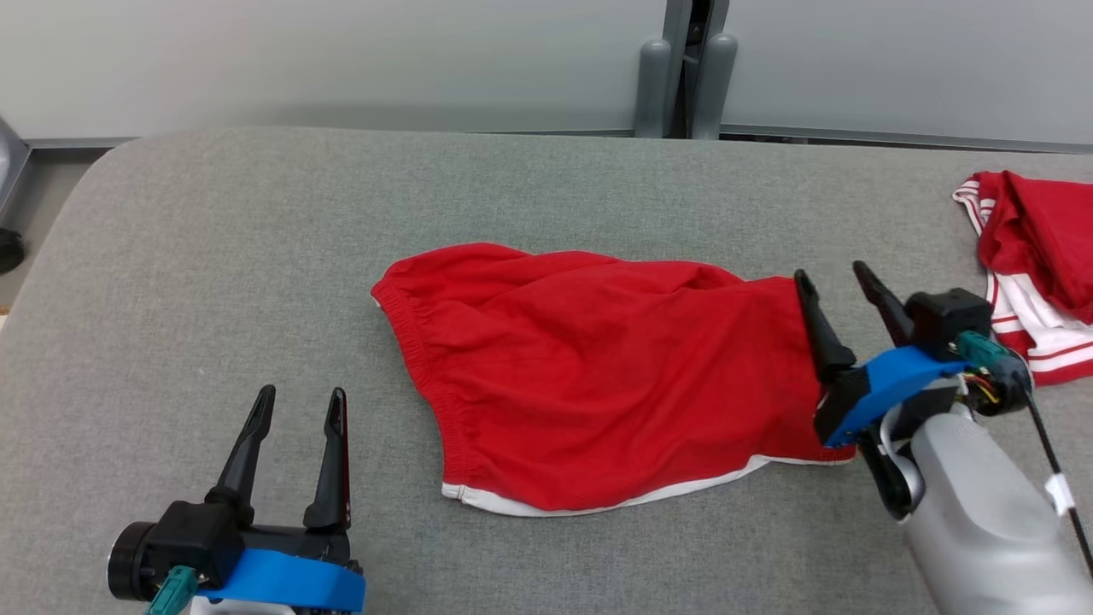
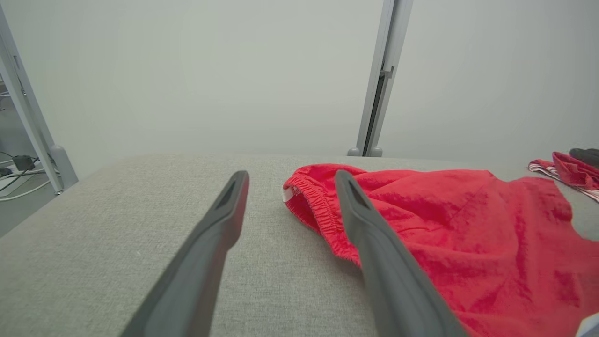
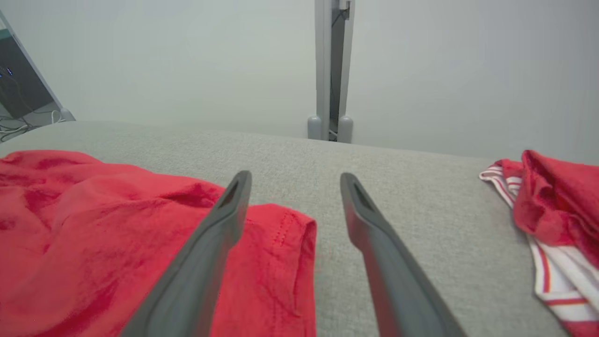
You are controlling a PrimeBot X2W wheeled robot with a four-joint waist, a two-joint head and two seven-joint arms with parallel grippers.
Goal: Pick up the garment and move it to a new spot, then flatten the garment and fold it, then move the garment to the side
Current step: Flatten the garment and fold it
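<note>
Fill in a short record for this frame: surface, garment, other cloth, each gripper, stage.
surface: grey padded table
garment: red garment, spread but wrinkled mid-table, elastic band at its left end
other cloth: red-and-white striped cloth, bunched at the table's right edge, apart from the garment
left gripper: open, empty, clear of the garment
right gripper: open, empty, at the garment's right end, one finger over it
stage: garment lies unheld on the table

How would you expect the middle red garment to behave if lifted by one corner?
Probably floppy: the red garment lies wrinkled and limp, so it should drape and sag. Likely light, being thin cloth. Its gathered waistband may bunch.
</note>
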